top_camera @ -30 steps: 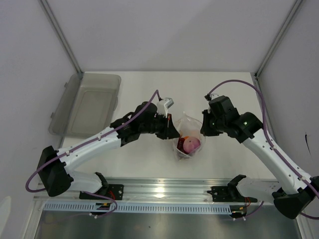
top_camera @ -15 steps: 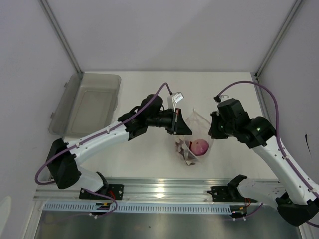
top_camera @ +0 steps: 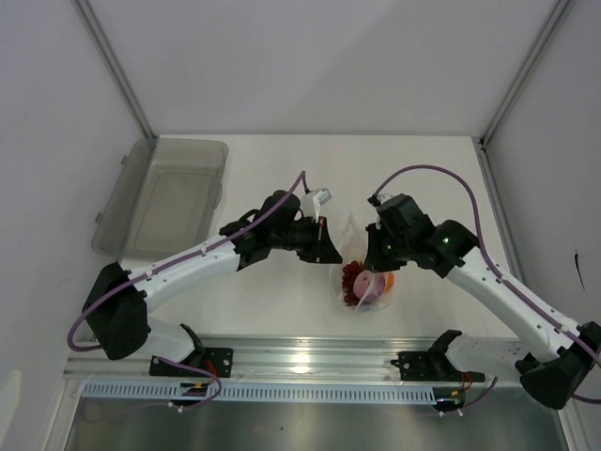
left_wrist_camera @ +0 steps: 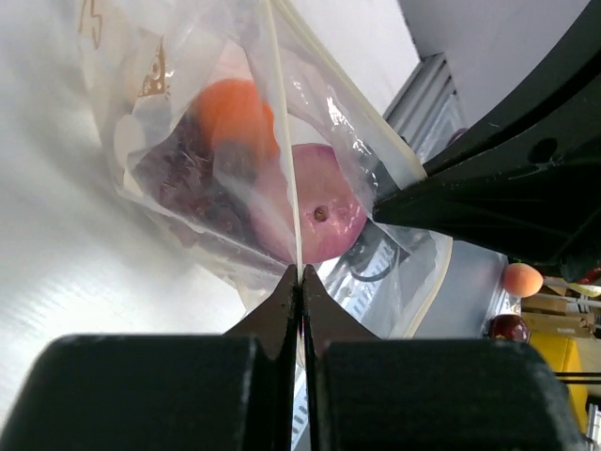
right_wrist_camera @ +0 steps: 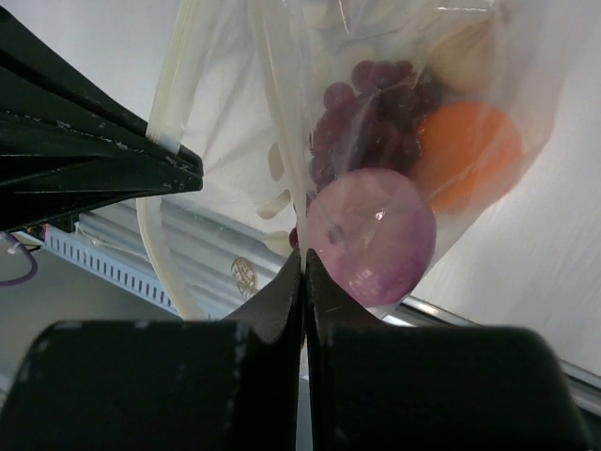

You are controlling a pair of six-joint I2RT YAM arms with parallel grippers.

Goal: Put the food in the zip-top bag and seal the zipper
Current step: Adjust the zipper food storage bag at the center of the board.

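Note:
The zip-top bag [top_camera: 362, 272] hangs between both grippers over the table's front middle, with the food inside: dark red berries [top_camera: 353, 279], the orange [top_camera: 386, 279] and the purple onion [top_camera: 369, 291]. My left gripper [top_camera: 331, 248] is shut on the bag's mouth edge, pinching the zipper [left_wrist_camera: 282, 132] at its tips [left_wrist_camera: 300, 272]. My right gripper [top_camera: 375, 252] is shut on the same edge [right_wrist_camera: 303, 258]. The right wrist view shows the onion [right_wrist_camera: 371, 235], orange [right_wrist_camera: 467, 155], berries [right_wrist_camera: 366, 108] and a whitish garlic bulb [right_wrist_camera: 470, 42] through the plastic. The left wrist view shows the orange [left_wrist_camera: 235, 115] and onion [left_wrist_camera: 324, 211].
A grey translucent tub [top_camera: 164, 193] lies at the table's far left. An aluminium rail [top_camera: 310, 352] runs along the near edge just below the bag. Frame posts [top_camera: 117, 70] rise at the back corners.
Both grippers and the bag swung right, then back left. The right gripper has closed in toward the left one. The bag has turned; berries and orange now show from above.

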